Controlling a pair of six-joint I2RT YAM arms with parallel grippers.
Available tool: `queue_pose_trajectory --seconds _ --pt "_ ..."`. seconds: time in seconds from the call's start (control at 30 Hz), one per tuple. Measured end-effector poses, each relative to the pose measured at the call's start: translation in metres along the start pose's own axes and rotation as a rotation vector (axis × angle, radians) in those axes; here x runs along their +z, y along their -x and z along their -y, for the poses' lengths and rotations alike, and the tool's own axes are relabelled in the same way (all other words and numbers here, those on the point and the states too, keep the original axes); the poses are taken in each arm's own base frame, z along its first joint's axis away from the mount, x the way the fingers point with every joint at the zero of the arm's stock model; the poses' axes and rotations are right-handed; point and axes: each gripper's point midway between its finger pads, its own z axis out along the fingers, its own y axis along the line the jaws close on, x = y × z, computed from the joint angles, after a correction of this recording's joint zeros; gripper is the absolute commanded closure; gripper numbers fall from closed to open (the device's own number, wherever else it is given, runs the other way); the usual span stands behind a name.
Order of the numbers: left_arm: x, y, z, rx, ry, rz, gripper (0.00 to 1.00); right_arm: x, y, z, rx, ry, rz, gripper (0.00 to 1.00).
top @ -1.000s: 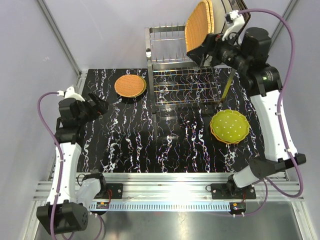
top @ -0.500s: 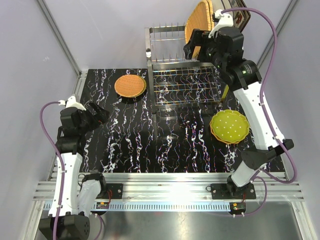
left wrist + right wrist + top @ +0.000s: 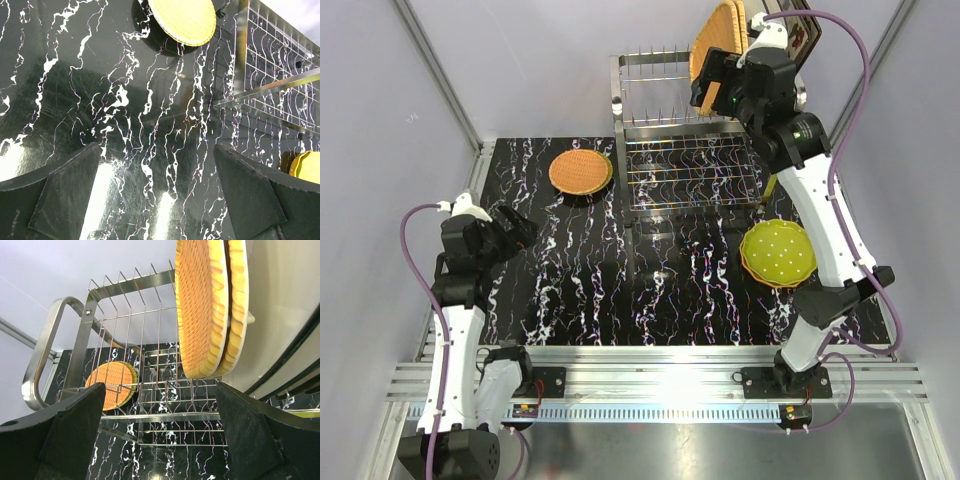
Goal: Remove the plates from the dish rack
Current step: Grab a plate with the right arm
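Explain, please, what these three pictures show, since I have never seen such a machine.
These are two robot arms bolted to a table. One picture looks down from above; the other two come from a camera on each wrist, the dark shapes below being that tool's fingers. On the table lie an orange plate and a green plate, beside a steel rack. Two woven plates stand upright on top of it. The right tool is open, close before them; the left tool is open over the table. Neither holds anything.
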Motion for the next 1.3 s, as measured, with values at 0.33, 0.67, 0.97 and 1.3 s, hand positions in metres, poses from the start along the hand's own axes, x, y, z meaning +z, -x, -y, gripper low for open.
queue_pose_trajectory --seconds 0.33,0.67,0.97,1.3 --pt "0.0 0.0 -0.004 0.013 0.018 0.004 0.01 0.018 -0.011 0.003 0.009 -0.035 -0.017 0.04" --pt "0.0 -0.002 -0.006 0.014 0.027 -0.004 0.01 0.029 -0.014 0.012 0.016 -0.063 -0.019 0.05" --pt "0.0 -0.002 -0.007 0.013 0.029 -0.004 0.01 0.04 -0.012 0.013 0.015 -0.06 0.002 0.09" --pt "0.0 -0.002 -0.007 0.012 0.031 -0.007 0.01 0.054 -0.004 0.015 -0.023 -0.065 0.08 0.12"
